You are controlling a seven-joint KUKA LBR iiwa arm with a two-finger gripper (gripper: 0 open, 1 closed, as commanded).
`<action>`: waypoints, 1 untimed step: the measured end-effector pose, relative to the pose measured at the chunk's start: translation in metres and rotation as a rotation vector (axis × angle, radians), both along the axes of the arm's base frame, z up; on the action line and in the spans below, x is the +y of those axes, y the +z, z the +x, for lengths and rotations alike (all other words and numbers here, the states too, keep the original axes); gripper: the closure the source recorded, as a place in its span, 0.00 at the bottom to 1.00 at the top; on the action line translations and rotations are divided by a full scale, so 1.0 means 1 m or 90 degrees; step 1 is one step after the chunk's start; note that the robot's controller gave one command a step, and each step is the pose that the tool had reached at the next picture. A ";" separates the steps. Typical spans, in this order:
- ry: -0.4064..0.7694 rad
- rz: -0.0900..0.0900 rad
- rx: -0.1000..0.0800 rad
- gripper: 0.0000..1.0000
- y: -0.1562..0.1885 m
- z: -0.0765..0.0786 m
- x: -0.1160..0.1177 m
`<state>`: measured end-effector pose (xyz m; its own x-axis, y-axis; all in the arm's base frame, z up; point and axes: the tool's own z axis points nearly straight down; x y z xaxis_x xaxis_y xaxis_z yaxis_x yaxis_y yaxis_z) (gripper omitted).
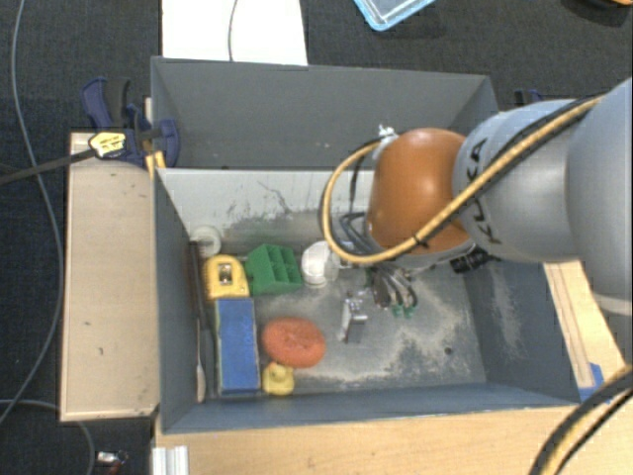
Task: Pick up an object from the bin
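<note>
My gripper (354, 323) hangs low over the bin floor near the middle, just under the arm's wrist. An orange-red flat disc (293, 341) lies a short way to its left, apart from it. A white round object (316, 262) sits up and left of the gripper, next to a green ribbed block (272, 268). Whether the gripper touches the floor cannot be told.
Along the bin's left wall lie a yellow tape measure (226, 277), a long blue block (236, 342) and a small yellow piece (278, 379). A small white ring (205, 237) sits in the far left corner. The arm covers the bin's far right part.
</note>
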<state>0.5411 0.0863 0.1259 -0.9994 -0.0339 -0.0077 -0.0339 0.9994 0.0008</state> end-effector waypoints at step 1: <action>0.044 -0.001 -0.003 0.00 -0.044 -0.023 0.061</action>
